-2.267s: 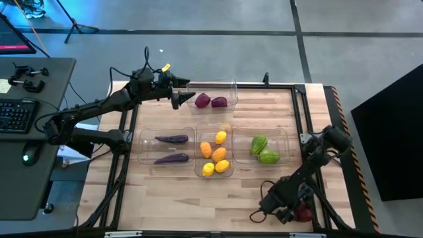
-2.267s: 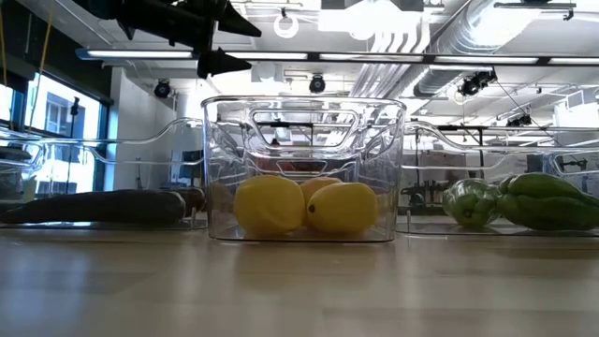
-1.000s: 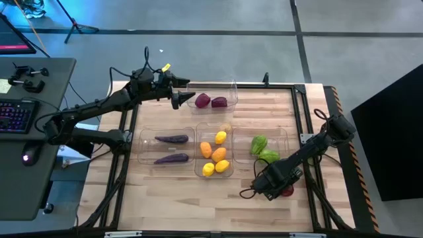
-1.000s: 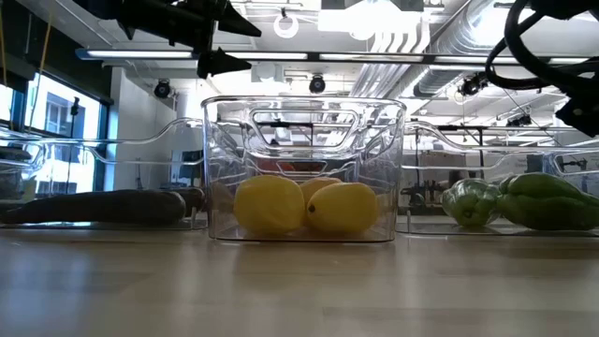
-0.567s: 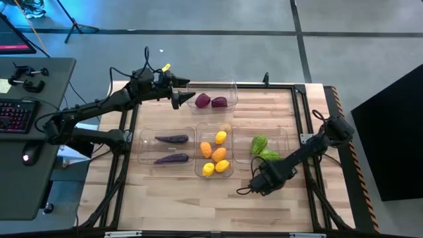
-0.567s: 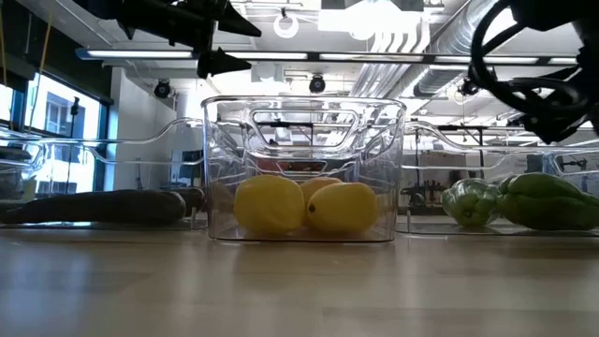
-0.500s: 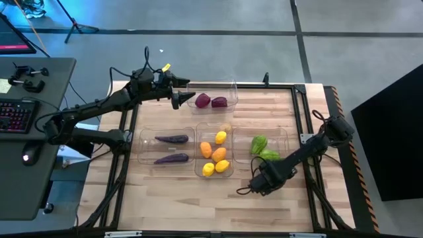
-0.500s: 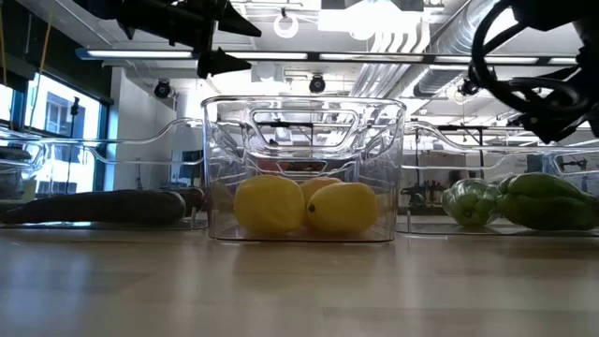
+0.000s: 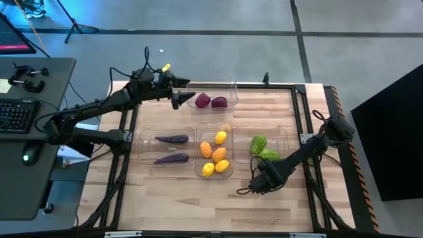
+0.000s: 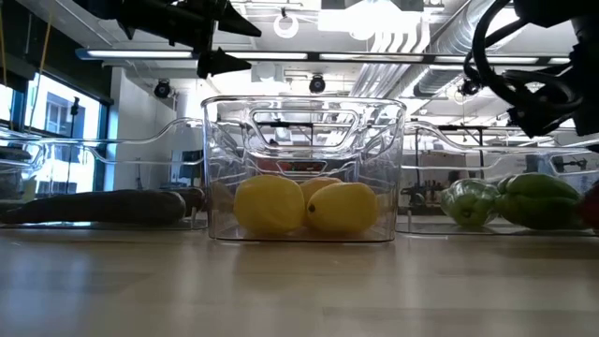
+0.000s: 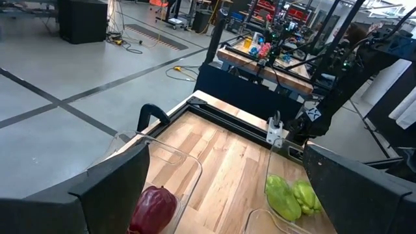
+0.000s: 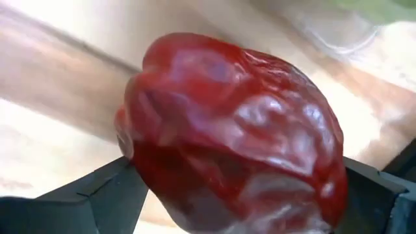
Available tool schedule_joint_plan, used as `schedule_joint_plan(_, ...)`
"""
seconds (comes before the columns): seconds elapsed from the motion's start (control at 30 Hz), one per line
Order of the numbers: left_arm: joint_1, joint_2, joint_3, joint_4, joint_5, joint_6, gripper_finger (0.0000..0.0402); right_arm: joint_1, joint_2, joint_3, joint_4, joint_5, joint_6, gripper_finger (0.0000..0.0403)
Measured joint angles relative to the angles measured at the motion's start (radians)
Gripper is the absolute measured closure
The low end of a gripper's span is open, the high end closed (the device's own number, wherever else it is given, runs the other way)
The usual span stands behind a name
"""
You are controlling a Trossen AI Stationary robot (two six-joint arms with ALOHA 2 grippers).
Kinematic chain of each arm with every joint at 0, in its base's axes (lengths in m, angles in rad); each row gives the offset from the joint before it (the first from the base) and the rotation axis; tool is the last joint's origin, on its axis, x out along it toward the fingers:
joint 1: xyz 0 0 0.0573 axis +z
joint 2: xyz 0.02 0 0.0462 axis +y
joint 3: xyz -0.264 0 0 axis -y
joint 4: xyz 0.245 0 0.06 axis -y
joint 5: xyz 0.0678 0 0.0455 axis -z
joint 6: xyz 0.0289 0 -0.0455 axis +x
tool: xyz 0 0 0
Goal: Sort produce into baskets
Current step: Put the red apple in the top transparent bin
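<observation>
My right gripper [image 9: 255,186] is shut on a dark red round piece [image 12: 227,130] over the bare wood in front of the bin of green ridged pieces [image 9: 264,149]. In the high view the gripper hides the piece. A sliver of red shows at the right edge of the low view [image 10: 592,201]. My left gripper [image 9: 181,99] is open and empty beside the far bin [image 9: 228,84]. That bin holds two dark red pieces [image 9: 210,101]. Two eggplants [image 9: 171,149] lie in the left bin. Lemons and orange pieces [image 9: 215,155] lie in the middle bin. My right gripper pinches the dark red piece between its two fingers, one finger [image 12: 107,195] on each opposite side of its lower half [image 12: 195,195]. The arm reaches in slanting from the table's right. The piece seems to rest on the table.
Bare wooden table top [image 9: 172,192] runs along the near edge in front of the three bins. A black frame rail [image 9: 310,132] borders the table's right side. A desk with a keyboard [image 9: 16,112] stands to the left of the table.
My right gripper has gone from the table's near right part toward the left and a little toward the bins, carrying the dark red piece. The piece, which showed beside the gripper in the high view, is now hidden under it.
</observation>
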Motion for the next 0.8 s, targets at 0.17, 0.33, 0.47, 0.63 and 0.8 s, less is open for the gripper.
schedule_joint_plan(0.17, 0.000, 0.000, 0.000, 0.000, 0.000, 0.000, 0.0007, -0.004, 0.000, 0.000, -0.001, 0.020, 0.011, 0.0029)
schedule_joint_plan(0.33, 0.000, 0.000, 0.000, 0.000, 0.000, 0.000, 0.0007, -0.004, 0.004, 0.002, 0.003, 0.018, 0.072, 0.0089)
schedule_joint_plan(0.47, 0.000, 0.000, 0.000, 0.000, 0.000, 0.000, 0.0007, -0.001, 0.003, 0.003, 0.014, -0.014, 0.088, 0.0139)
schedule_joint_plan(0.63, 0.000, 0.000, 0.000, 0.000, 0.000, -0.008, 0.0007, 0.067, -0.049, 0.007, 0.072, -0.122, -0.063, 0.0139)
schedule_joint_plan(0.8, 0.000, 0.000, 0.000, 0.001, 0.000, -0.009, 0.0007, 0.118, -0.212, 0.010, 0.244, -0.216, -0.131, 0.0139)
